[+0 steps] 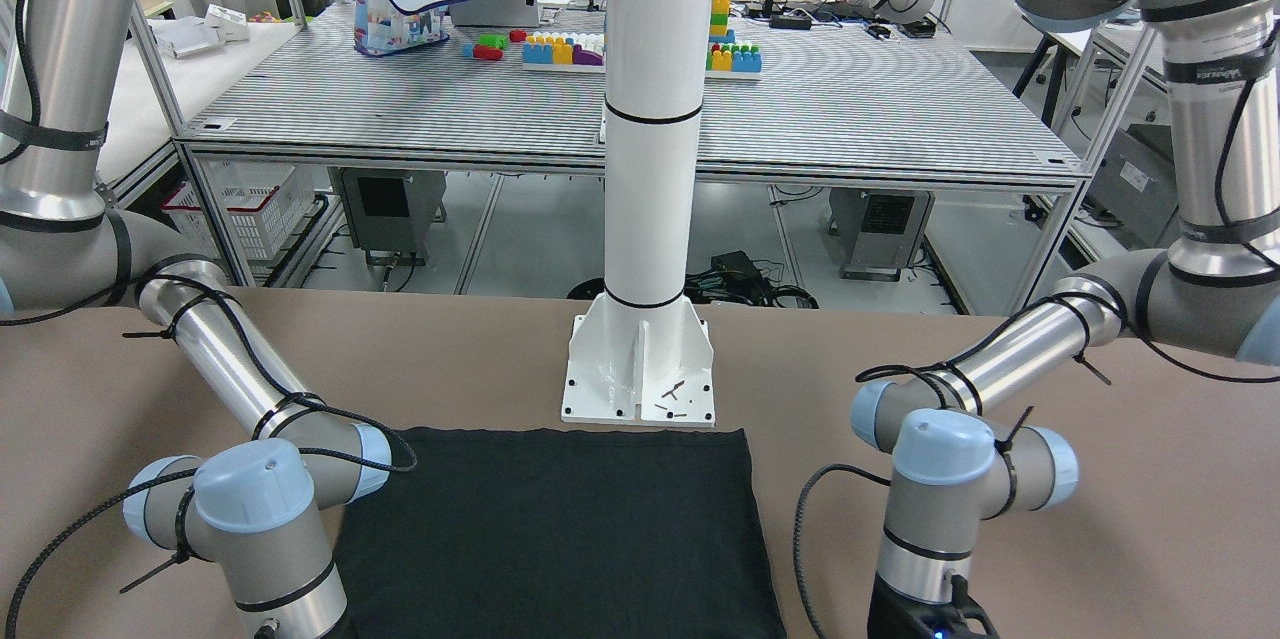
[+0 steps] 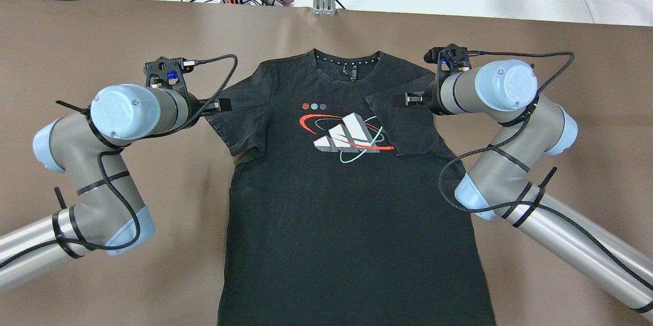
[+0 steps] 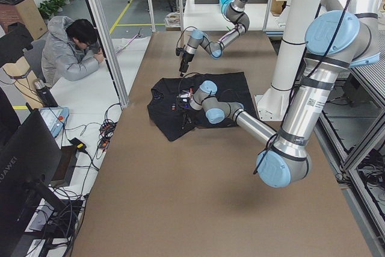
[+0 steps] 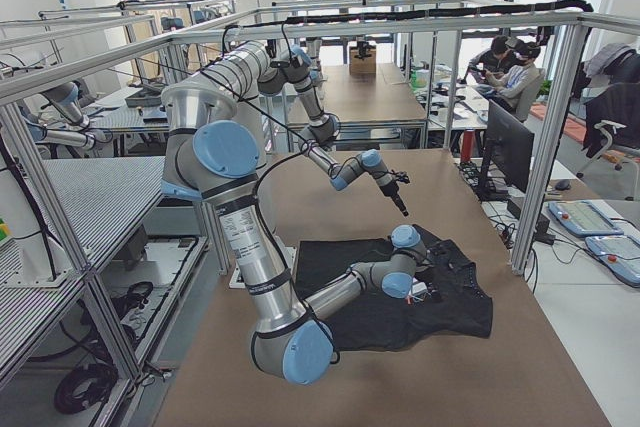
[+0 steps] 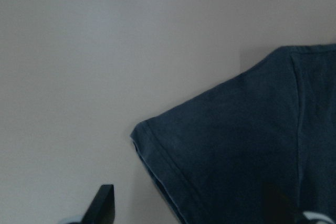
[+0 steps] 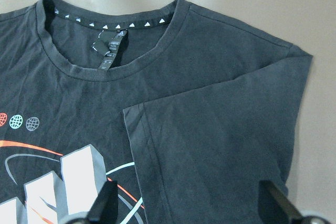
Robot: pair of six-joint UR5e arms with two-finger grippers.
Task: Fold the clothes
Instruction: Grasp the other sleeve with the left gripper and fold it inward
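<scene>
**Black T-shirt [image 2: 347,214] spread flat on the brown bench [image 2: 102,35]**

The left end effector [image 2: 218,105] is hovering spread and empty at the outstretched left-side sleeve [image 2: 240,122]. The right end effector [image 2: 408,99] is gaping empty over the right-side sleeve [image 2: 413,127], which is lying folded inward onto the print [image 2: 347,132]. The collar [image 2: 347,63] is pointing toward the far edge, and the hem is lying by the white pillar [image 1: 645,119].

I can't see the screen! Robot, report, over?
Left gripper, right gripper: jaws open, empty. T-shirt flat, right sleeve folded in, left sleeve out. Nothing in the way.
</scene>
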